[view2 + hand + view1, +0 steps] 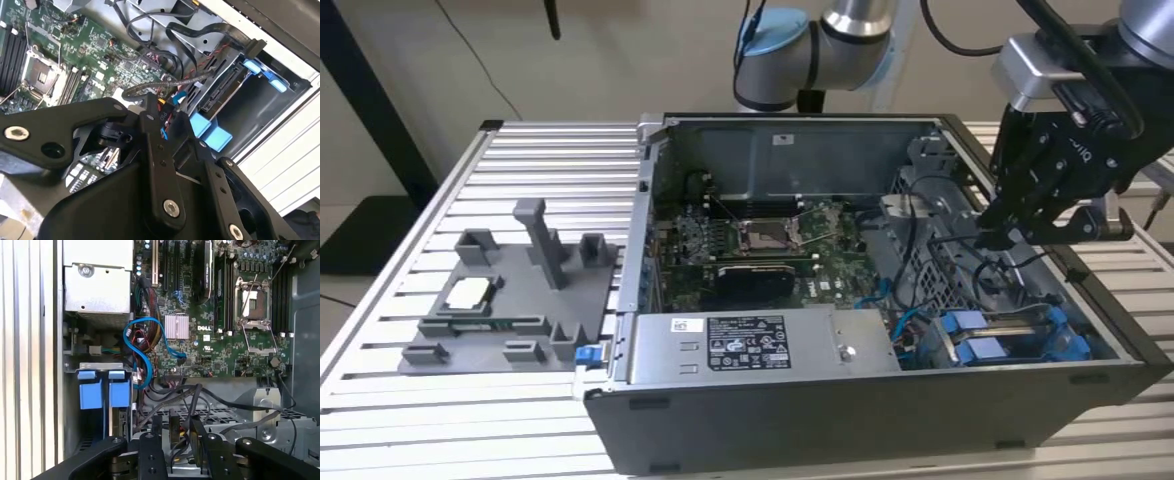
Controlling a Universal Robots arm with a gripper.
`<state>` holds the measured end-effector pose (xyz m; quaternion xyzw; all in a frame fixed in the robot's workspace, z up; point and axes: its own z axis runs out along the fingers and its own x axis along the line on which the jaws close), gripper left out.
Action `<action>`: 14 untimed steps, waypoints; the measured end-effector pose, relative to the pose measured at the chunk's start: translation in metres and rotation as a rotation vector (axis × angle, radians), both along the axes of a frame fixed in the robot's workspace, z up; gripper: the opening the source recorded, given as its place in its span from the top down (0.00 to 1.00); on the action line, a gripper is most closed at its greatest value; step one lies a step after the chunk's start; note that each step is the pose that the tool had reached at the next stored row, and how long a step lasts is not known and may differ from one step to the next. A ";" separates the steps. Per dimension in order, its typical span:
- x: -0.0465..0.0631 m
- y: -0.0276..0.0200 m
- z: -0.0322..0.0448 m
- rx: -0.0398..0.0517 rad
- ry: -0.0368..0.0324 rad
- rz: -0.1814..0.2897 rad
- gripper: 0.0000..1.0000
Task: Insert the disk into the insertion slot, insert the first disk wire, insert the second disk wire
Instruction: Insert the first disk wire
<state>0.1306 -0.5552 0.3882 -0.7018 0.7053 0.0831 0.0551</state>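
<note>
Black metal gripper (pixel 998 232) is hovering over the cables, jaws nearly closed, closing around a black disk wire (pixel 172 426). The blue-framed silver-grey disk (pixel 987 345) is sitting in the dark grey sheet-metal insertion slot (pixel 265 100), lying below the gripper, towards the case front.

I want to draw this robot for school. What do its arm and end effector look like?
The arm has shiny silver tubes with light-blue joint caps and black cables alongside. The end effector is black, built of jointed bars with silver bolts.

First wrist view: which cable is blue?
The thin looped cable running to the motherboard; the thicker cables beside it are black.
</note>
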 end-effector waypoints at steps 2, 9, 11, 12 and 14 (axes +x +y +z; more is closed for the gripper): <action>0.000 -0.0001 -0.0001 0.0042 0.0000 0.000 0.73; -0.001 0.0000 -0.0004 0.0109 0.0000 0.000 0.81; -0.001 -0.0001 -0.0006 0.0091 -0.0002 0.000 0.81; -0.001 -0.0001 -0.0006 0.0073 -0.0004 0.000 0.81; -0.001 -0.0001 -0.0005 0.0063 -0.0005 0.000 0.81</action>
